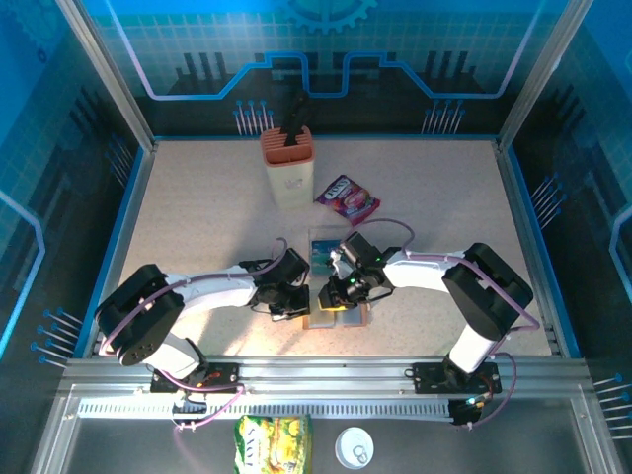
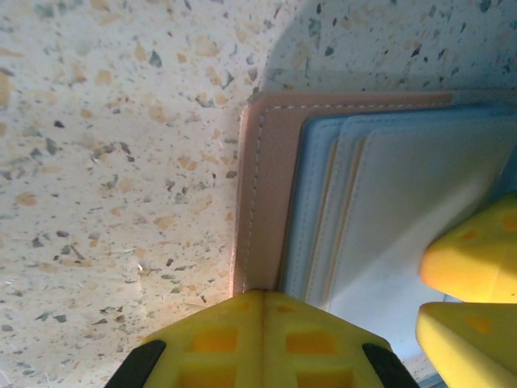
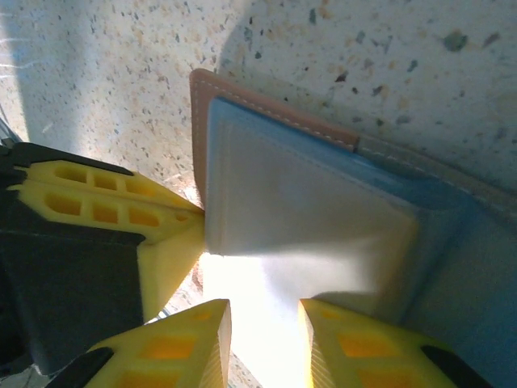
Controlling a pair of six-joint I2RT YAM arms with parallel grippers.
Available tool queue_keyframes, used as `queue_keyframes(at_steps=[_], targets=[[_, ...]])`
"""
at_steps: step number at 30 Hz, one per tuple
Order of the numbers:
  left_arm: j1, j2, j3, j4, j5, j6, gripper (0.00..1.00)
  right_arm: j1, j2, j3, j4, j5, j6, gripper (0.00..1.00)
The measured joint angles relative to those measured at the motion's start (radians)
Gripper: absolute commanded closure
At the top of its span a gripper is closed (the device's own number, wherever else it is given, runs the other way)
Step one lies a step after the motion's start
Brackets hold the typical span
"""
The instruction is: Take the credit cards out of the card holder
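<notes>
The salmon-brown card holder lies open on the table, its grey-blue sleeves facing up. My left gripper is shut, its tips pressed against the holder's left border. My right gripper hovers over the sleeves with its jaws a little apart. A pale, glare-washed surface shows in the gap, and I cannot tell whether it is a card or a sleeve. In the top view both grippers, left and right, meet over the holder. One teal credit card lies flat just behind them.
A beige block with dark handles stands at the back centre. A purple snack packet lies to its right. A yellow-green packet and a white lid sit below the front rail. Bare speckled tabletop spreads to the left and right.
</notes>
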Motion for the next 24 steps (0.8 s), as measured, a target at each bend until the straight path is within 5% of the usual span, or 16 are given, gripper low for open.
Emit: queue_keyframes(at_steps=[24], targets=[[0.008,-0.032,0.051,-0.104,-0.044,0.013,1.00,-0.051,-0.052,-0.171,0.209,-0.095,0.022,0.72]])
